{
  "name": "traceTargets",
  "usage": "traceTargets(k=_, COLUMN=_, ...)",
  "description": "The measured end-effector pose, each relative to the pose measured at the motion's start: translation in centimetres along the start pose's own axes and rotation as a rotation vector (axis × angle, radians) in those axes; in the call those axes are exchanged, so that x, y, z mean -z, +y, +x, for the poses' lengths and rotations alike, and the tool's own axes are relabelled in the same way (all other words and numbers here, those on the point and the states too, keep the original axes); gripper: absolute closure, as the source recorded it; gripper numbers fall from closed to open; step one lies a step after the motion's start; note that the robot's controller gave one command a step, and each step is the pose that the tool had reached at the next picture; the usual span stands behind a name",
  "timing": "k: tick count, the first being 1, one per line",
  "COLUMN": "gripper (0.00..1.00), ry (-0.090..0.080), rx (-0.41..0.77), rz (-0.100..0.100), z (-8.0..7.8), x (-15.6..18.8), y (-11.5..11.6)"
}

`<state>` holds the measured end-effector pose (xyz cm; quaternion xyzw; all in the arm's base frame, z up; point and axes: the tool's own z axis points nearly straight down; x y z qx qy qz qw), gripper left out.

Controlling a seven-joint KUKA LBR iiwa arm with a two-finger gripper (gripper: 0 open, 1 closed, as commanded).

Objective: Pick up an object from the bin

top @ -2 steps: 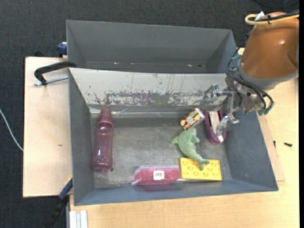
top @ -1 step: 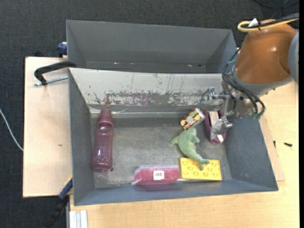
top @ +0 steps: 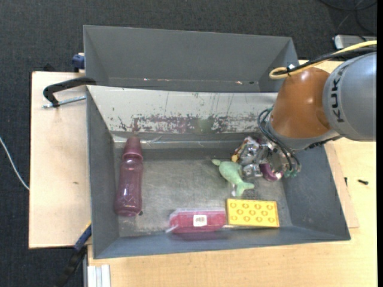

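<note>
My gripper (top: pixel 258 158) is low in the bin's right half, close to the right wall. Directly to its left, touching or nearly touching it, lies a pale green toy animal (top: pixel 231 173) with its tail pointing toward the front. A flat yellow block (top: pixel 253 213) with round dimples lies just in front of the toy, by the front wall. Whether the gripper holds the toy cannot be made out.
A magenta case (top: pixel 196 222) with a white label lies along the front wall, left of the yellow block. A purple bottle (top: pixel 130 177) lies lengthwise near the left wall. The arm's orange cover hangs over the bin's right rim.
</note>
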<state>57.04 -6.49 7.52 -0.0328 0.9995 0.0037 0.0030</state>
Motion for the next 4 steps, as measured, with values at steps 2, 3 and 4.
traceTargets(k=2, gripper=1.00, ry=0.001, rx=0.069, rz=0.007, z=-0.9, x=11.8, y=-0.1)
traceTargets(k=3, gripper=1.00, ry=0.001, rx=0.069, rz=0.007, z=-0.9, x=11.8, y=-0.1)
traceTargets(k=4, gripper=1.00, ry=0.007, rx=0.125, rz=0.006, z=-0.2, x=16.6, y=2.0)
